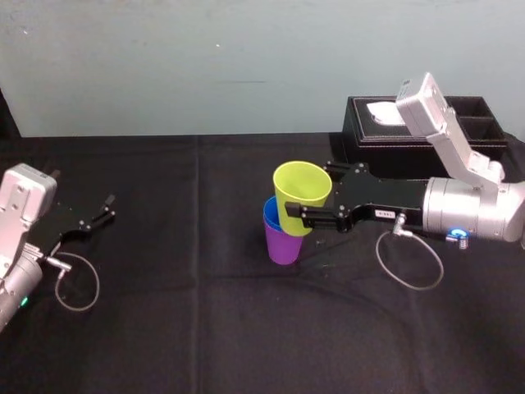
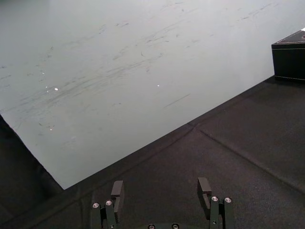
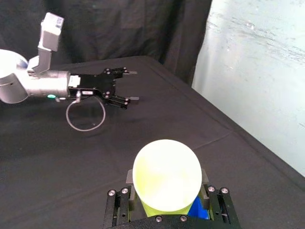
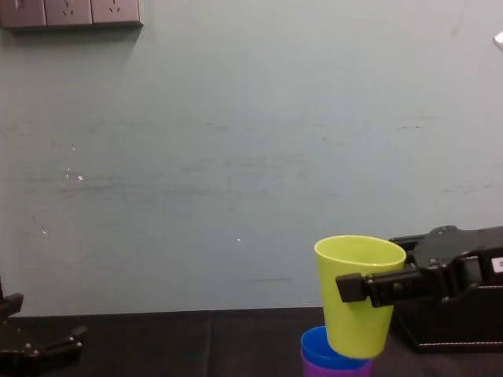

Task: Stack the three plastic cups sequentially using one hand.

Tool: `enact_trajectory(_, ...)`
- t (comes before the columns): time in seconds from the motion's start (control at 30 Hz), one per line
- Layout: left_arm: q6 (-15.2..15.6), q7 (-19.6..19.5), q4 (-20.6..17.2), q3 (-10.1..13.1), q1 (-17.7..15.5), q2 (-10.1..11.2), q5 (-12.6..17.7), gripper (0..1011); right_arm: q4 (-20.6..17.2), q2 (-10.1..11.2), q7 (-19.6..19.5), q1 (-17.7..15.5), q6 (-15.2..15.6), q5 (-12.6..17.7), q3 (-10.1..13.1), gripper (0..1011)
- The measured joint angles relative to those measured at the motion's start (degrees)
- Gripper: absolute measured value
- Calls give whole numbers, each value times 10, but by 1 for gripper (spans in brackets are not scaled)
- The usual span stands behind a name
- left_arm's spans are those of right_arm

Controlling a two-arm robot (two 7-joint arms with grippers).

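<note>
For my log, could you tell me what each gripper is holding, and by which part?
The right gripper holds the yellow-green cup by its sides, mid-height; the left gripper, open, holds nothing.

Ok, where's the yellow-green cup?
The yellow-green cup is centre-right in head view, held by the right hand over the blue cup nested in the purple cup.

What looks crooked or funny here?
Only the yellow cup: the right gripper holds it high, its base just at the mouth of the blue cup, not pushed in. That one sits neatly in the purple cup. Nothing is spilled or broken. The left gripper lies open, far left.
</note>
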Motion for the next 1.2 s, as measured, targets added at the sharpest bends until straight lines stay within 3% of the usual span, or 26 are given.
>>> enact_trajectory(0.47,0,0,0,0,0,0,0,1012,52,-22,18,32,8,14,-11,739)
enact_trajectory(1.2,0,0,0,0,0,0,0,1012,82,-37,15,54,4,9,-27,739)
